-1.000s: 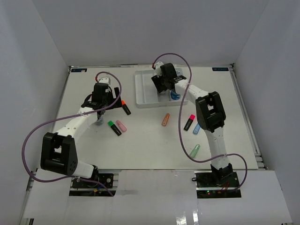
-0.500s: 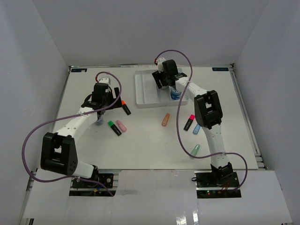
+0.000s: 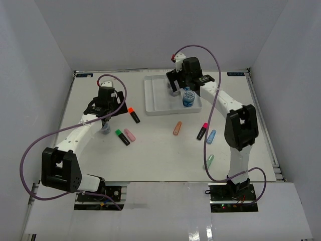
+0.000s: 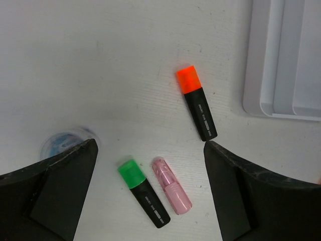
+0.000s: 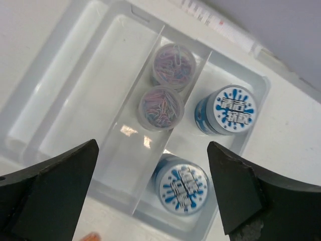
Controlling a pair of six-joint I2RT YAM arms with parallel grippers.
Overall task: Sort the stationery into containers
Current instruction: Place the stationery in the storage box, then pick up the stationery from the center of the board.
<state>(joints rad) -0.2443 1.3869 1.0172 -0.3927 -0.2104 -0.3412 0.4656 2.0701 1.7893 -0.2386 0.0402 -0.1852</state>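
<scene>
Now that the tub of paper clips is standing in the tray (image 5: 85, 85), the right gripper (image 5: 153, 145) is rising away empty and spread; the left gripper (image 4: 150, 145) is hovering open.

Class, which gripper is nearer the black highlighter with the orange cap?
Left. The left gripper hovers open right beside the orange-capped highlighter, whose black end lies by one fingertip. The right gripper is far off, open above the white tray.

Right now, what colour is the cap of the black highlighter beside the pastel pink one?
Green cap; left wrist view.
</scene>
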